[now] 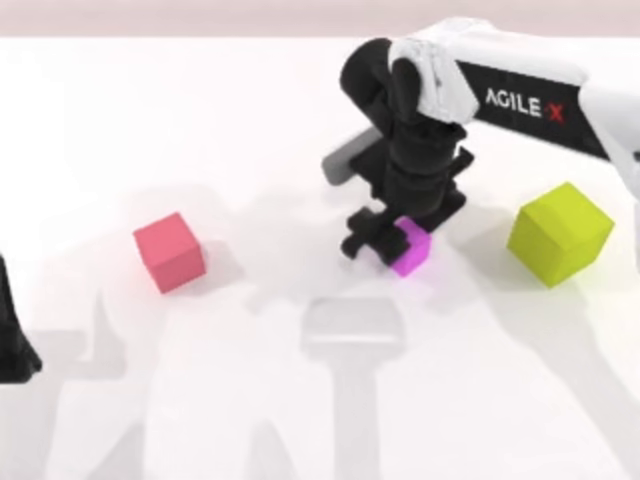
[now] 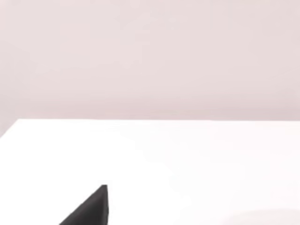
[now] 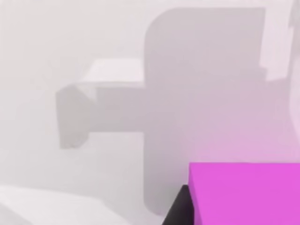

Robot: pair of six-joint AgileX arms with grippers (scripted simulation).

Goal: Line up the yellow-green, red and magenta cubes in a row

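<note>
Our right gripper (image 1: 388, 240) is down at the table near the middle, with the magenta cube (image 1: 411, 247) at its fingers. Our right wrist view shows a dark finger (image 3: 178, 208) touching one flat side of that cube; the opposite finger is out of view, so we cannot tell whether the grip is clenched or only set beside the cube.

We judge the magenta cube to be light, rigid and matte. It should be taken on two opposite flat faces, square to the fingers, so that it does not twist.

The red cube (image 1: 170, 252) sits well apart toward the table's left. The yellow-green cube (image 1: 559, 233) sits near the gripper on the table's right. The three are not yet in a tidy row.

Our left arm (image 1: 14, 335) is parked at the left edge.
</note>
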